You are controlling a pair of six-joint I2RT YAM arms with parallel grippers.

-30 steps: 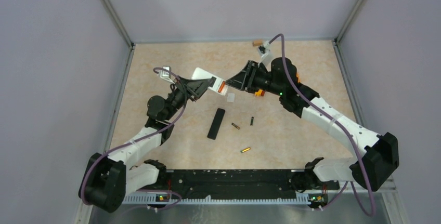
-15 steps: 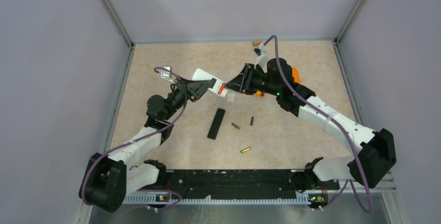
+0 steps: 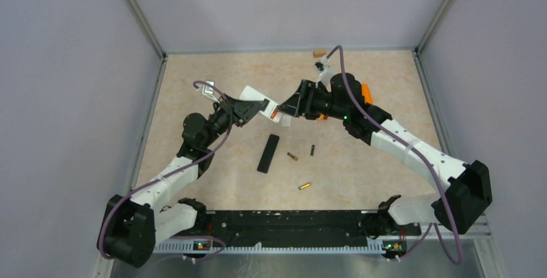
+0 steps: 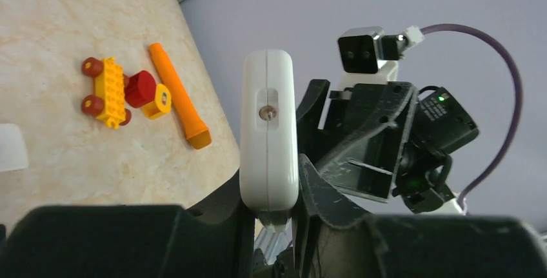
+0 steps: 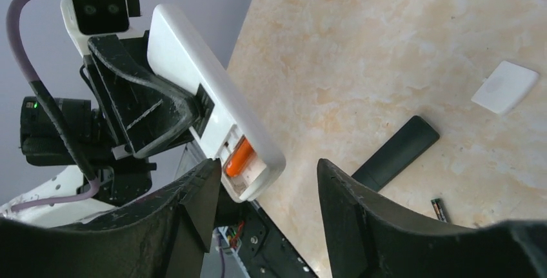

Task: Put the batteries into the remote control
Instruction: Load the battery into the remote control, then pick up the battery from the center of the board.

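Observation:
My left gripper is shut on a white remote control and holds it in the air, its open battery bay toward the right arm. In the right wrist view one orange battery sits in the bay of the remote. My right gripper is open, its jaws standing either side of the remote's bay end, and it holds nothing. In the top view it meets the remote's tip. Loose batteries lie on the table: a gold one and a dark one.
A slim black bar lies mid-table, with a short dark cylinder to its right. A white cover piece lies on the table. A yellow wheeled brick and an orange cone sit behind the right arm.
My right gripper has opened wider, its jaws still at the remote's bay end. The left arm shifted slightly.

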